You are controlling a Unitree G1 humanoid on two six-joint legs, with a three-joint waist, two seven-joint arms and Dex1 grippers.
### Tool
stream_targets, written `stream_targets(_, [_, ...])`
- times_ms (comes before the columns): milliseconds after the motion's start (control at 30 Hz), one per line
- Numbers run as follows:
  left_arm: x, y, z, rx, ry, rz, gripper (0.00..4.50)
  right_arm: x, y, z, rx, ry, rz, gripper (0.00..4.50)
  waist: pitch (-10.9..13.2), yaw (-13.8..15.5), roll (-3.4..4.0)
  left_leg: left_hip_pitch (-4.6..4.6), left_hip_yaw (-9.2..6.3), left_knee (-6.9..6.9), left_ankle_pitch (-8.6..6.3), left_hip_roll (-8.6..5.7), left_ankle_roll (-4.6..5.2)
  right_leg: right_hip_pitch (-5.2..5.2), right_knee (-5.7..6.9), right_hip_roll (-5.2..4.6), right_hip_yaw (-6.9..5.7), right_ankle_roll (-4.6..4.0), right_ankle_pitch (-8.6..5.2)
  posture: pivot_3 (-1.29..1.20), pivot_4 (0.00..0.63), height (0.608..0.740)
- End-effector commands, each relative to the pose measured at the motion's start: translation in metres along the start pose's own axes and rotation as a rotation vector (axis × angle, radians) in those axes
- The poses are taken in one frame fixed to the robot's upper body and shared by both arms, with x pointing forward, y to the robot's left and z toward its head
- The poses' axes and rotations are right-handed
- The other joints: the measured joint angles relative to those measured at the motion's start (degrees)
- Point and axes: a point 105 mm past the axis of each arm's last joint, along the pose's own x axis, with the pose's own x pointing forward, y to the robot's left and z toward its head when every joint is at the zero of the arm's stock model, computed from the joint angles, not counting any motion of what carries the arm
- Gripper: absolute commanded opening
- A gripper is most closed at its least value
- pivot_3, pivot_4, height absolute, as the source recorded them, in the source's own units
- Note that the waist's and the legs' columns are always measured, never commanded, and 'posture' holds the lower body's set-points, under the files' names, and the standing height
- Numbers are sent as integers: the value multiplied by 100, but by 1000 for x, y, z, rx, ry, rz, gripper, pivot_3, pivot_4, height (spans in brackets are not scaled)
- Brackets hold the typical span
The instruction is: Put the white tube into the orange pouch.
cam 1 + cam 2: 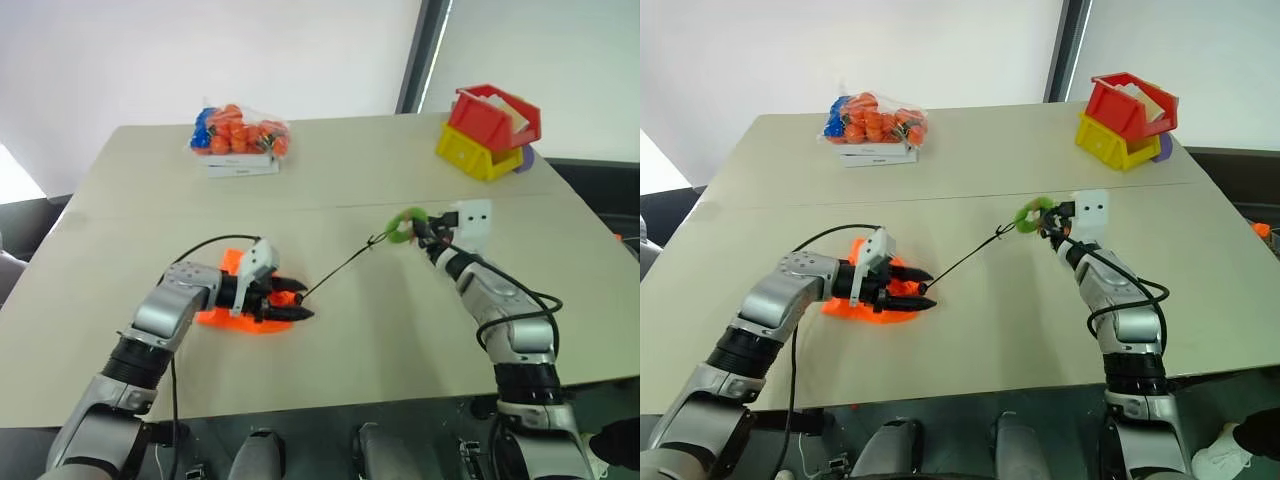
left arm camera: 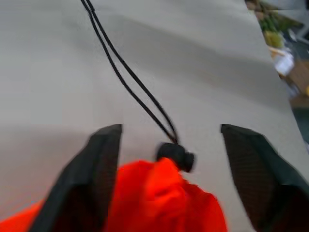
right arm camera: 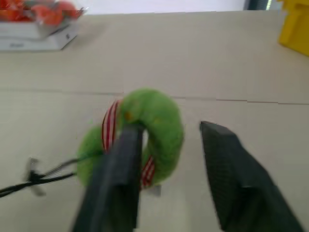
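The neon-orange soft fabric pouch looks crumpled and matt, its thin black cord smooth. The fuzzy green ring tag looks plush, and the beige table is smooth and matt.

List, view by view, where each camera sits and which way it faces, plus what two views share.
Left eye view: on the head, looking forward and down at the table; both arms show, left pincer at the orange pouch.
Right eye view: beside it, same scene.
Left wrist view: along open black fingers onto the pouch's gathered neck and black cord.
Right wrist view: along open fingers; one sits through the green ring.
Shared: the cord links pouch and ring in both eye views.
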Motion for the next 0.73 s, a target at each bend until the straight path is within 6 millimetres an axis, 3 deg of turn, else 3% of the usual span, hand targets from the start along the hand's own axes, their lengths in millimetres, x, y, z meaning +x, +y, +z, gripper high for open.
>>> stream_targets(33, [-24, 13, 21, -4, -87, 117, 3552, -8, 3, 11, -73, -34, 26, 3509, 0, -10, 0, 1, 0, 0, 0, 1, 0, -1, 2, 1, 0, 0, 0, 0, 150, 740])
stream_targets(67, [-26, 14, 21, -8, -87, 134, 3552, -9, 2, 11, -77, -32, 25, 3509, 0, -10, 0, 2, 0, 0, 0, 1, 0, 0, 3, 1, 0, 1, 0, 0, 150, 740])
stream_targets(267, [-97, 38, 10, -17, -133, 495, 3552, -29, -8, 5, -141, -30, 95, 3509, 1, -6, 0, 0, 0, -3, 0, 2, 0, -2, 0, 1, 0, 4, -3, 0, 150, 740])
stream_targets(433, [-134, 47, -11, 3, -135, 758, 3552, -46, 0, 3, -140, -71, 232, 3509, 1, 38, -2, 3, 1, 0, -1, 2, 0, 3, -1, -1, 0, 5, -4, 0, 150, 740])
stream_targets(600, [-157, 40, -40, -47, -175, 950, 3552, -63, 9, -15, -75, -14, 378, 3509, -2, 47, -7, 6, 4, 3, -1, 1, -2, 13, -9, -8, -1, 3, -4, 0, 150, 740])
stream_targets(733, [-159, 30, -61, -123, -189, 995, 3552, -62, 10, -18, -68, 0, 387, 3509, -2, 41, -9, 8, 8, 9, -1, 0, -2, 12, -7, -11, -1, 1, -2, 0, 150, 740])
